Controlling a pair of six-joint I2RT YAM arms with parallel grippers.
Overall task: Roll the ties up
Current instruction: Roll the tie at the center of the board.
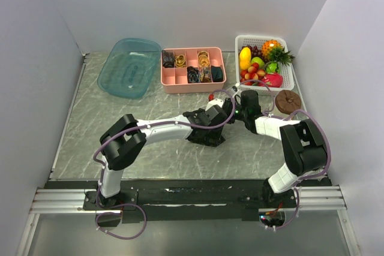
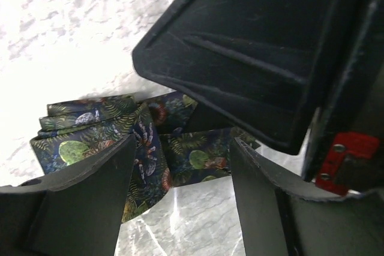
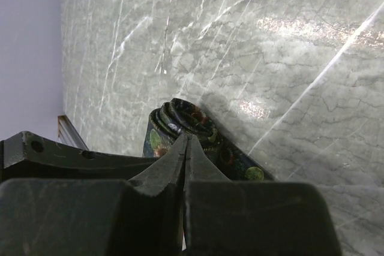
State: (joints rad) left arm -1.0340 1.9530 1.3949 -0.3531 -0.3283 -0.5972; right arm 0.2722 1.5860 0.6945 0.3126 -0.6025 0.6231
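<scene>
The leaf-patterned tie (image 3: 180,118) lies part-coiled in the middle of the table (image 3: 252,46). The right gripper (image 3: 187,141), jaws pressed together, meets the coil — any pinch unclear — while the left gripper (image 2: 180,148) straddles the loose folds, spread wide, holding nothing. Rolling seems midway; next, the coil needs winding along the slack.

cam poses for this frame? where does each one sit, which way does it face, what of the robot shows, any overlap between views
Top external: above and behind the bases, looking down on the table; both arms show, with the left gripper and right gripper close together mid-table.
Left wrist: on the left arm, looking down past its open fingers at the patterned tie; the right gripper's black body fills the upper right.
Right wrist: low, looking along the marble past its shut fingers at the tie's rolled end.
Shared: both wrist views show the same tie.
</scene>
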